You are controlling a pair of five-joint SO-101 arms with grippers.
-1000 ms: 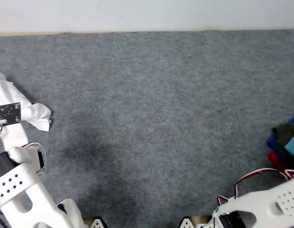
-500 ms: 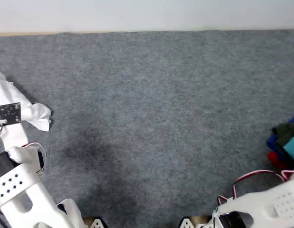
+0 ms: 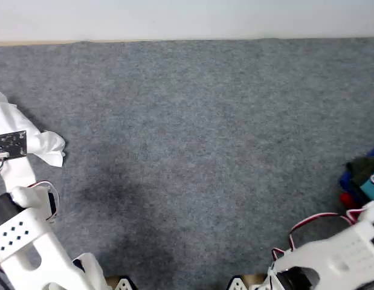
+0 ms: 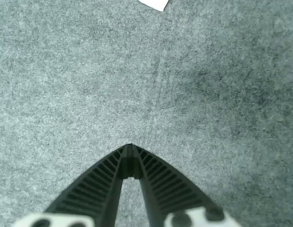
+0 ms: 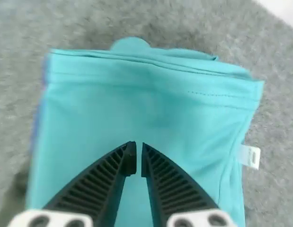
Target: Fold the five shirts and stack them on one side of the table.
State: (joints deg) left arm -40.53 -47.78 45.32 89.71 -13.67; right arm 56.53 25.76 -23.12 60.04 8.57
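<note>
Right arm (image 3: 338,260) had edged toward the grey felt counter's (image 3: 205,121) right edge, right end effector (image 5: 136,158) nearly closed above the folded teal fabric shirt (image 5: 151,109); left end effector (image 4: 131,153) closed; crumpled white cloth shirt (image 3: 45,145) likely next.

**Bright, Even Light From Above**

The grey mat (image 3: 205,121) is lit evenly, with no shiny spots. In the high view a soft, dim shadow lies low on the left half of the mat. The left wrist view shows a darker patch on the mat too. The wall (image 3: 174,18) and the white shirt (image 3: 11,118) look very bright, almost washed out. The teal shirt (image 5: 151,109) is well lit, with thin shadow lines along its folds.
</note>
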